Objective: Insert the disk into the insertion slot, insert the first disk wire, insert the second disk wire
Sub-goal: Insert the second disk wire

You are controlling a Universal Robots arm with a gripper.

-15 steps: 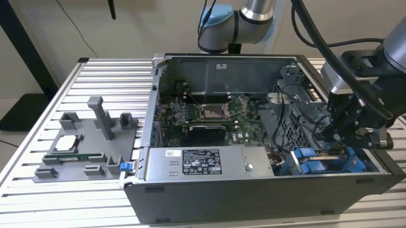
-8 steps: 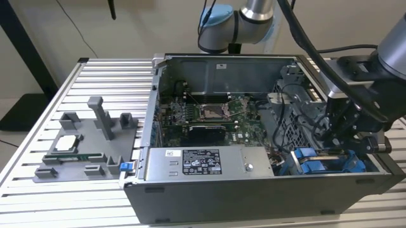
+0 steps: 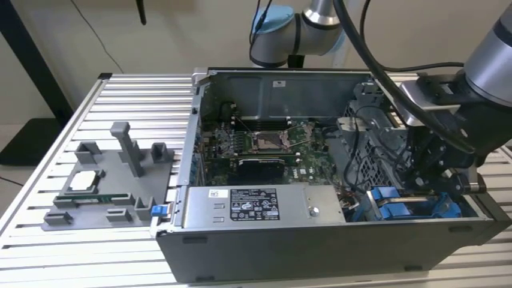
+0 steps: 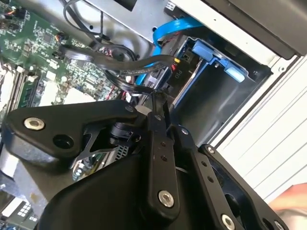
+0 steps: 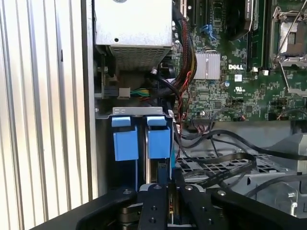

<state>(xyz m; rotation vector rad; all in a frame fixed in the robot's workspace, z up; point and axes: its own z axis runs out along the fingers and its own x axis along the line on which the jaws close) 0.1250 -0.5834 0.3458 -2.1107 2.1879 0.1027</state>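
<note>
Disk (image 5: 154, 143): seated edge-up in the insertion slot (image 5: 125, 111), in the front corner of the open computer case (image 3: 240, 258), beside the grey power-supply box (image 3: 264, 206).

Appearance: in the first wrist view, little of the drive body shows; what I see is its bright blue plastic carrier, with two blue tabs side by side at the bay mouth under a grey sheet-metal lip. In the exterior view, the same blue plastic (image 3: 397, 207) shows at the case's lower corner toward the exterior view's right.

Orientation: the long axis runs down into the bay, away from the mouth; the blue tab end faces out toward me. Whether it is pushed fully home I cannot tell.

Cabling: a blue flat wire (image 4: 169, 27) curves above the bay in the second wrist view, alongside black cables (image 4: 117, 62) trailing over the green motherboard (image 5: 230, 81).

My gripper (image 4: 158, 103): low inside the case, just over the bay. The jaws stand drawn close together around a small dark connector end near the drive's edge; contact with it is not clear enough to confirm.

Support: case on a ribbed metal desk (image 3: 128, 264), with a grey fixture block (image 3: 112, 180) well apart.
</note>
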